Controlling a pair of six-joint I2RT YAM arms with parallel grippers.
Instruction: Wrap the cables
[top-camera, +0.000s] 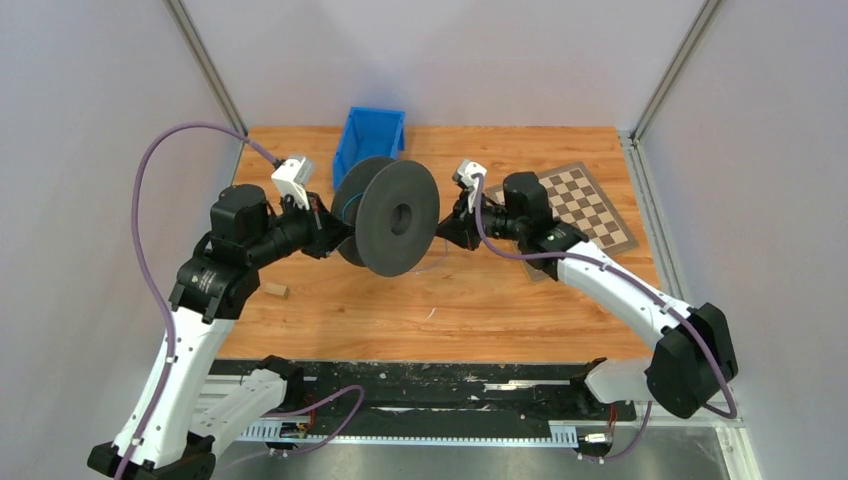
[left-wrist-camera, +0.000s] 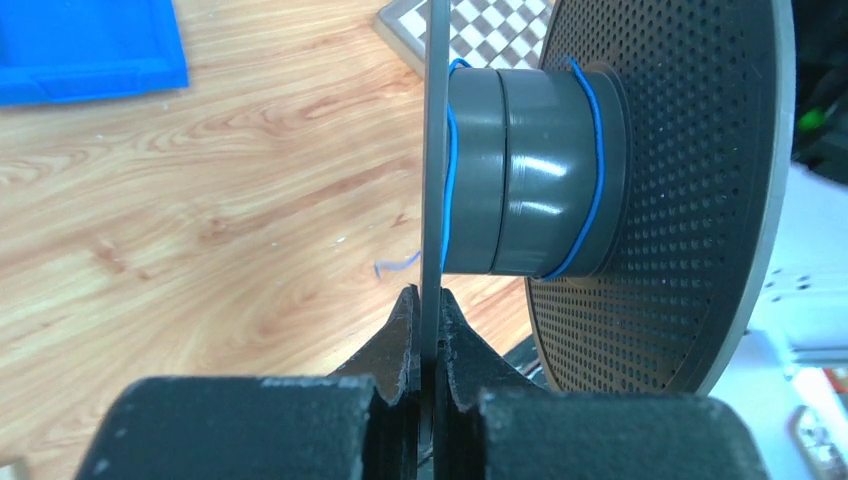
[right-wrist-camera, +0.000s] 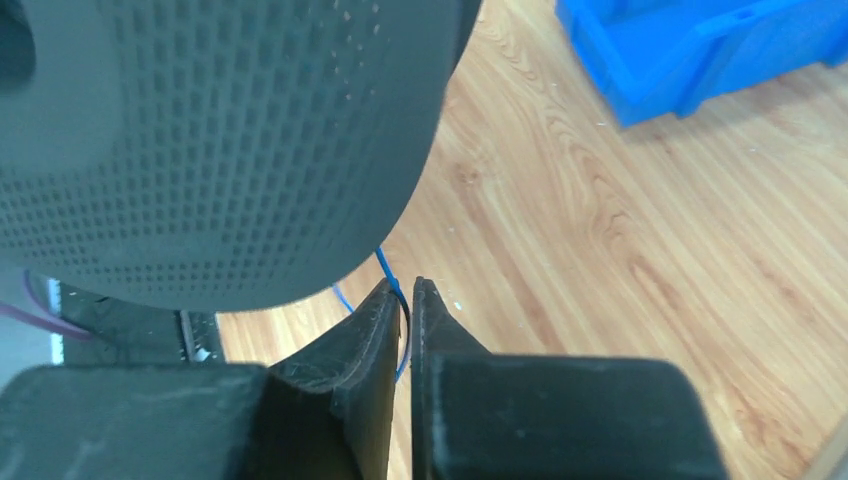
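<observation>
The left end effector (left-wrist-camera: 428, 300) is clamping the spool (left-wrist-camera: 660, 200) rim; the right end effector (right-wrist-camera: 402, 290) is pinching the wire (right-wrist-camera: 385, 263), desk (right-wrist-camera: 650, 260) open beyond.

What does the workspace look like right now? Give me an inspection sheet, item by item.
Surface: wooden table, light grain.
Job's things: blue wire makes a couple of turns around the hub of the black spool.
Clutter: blue bin at the back, checkerboard mat on the right, small wooden block near the left arm.
Grippers: left pincer shut on the spool's thin flange; right pincer shut on the blue wire.
Cables: purple hoses run along both arms.
Surroundings: pale enclosure walls on three sides.
</observation>
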